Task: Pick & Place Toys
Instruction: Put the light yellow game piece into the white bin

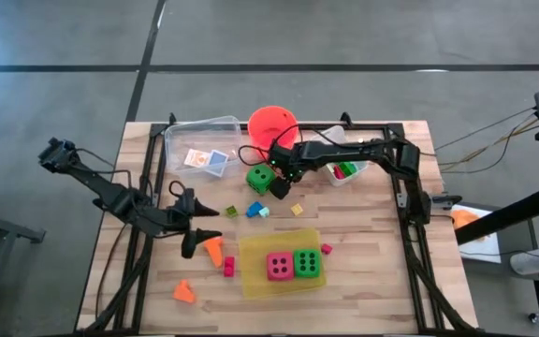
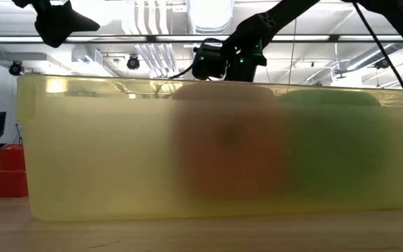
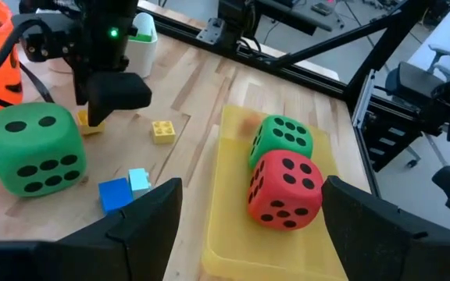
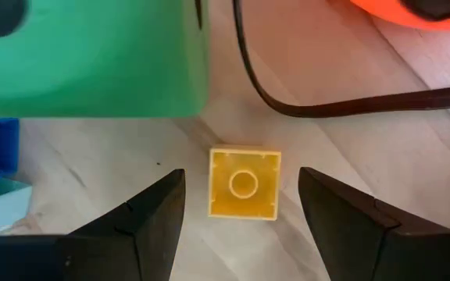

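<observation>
Right end effector [image 4: 241, 204] open above a yellow brick [image 4: 244, 184], beside the green die [image 4: 84, 55].

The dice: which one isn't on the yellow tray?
The green die by the orange bucket sits on bare wood. The pink die and other green die sit together on the yellow tray.

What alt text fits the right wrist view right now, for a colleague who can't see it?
The right pincer is open just above the wooden table, its two dark fingers either side of a small yellow brick lying hollow side up. Beyond it, a green foam die, a black cable and the edge of an orange-red bucket.
</observation>
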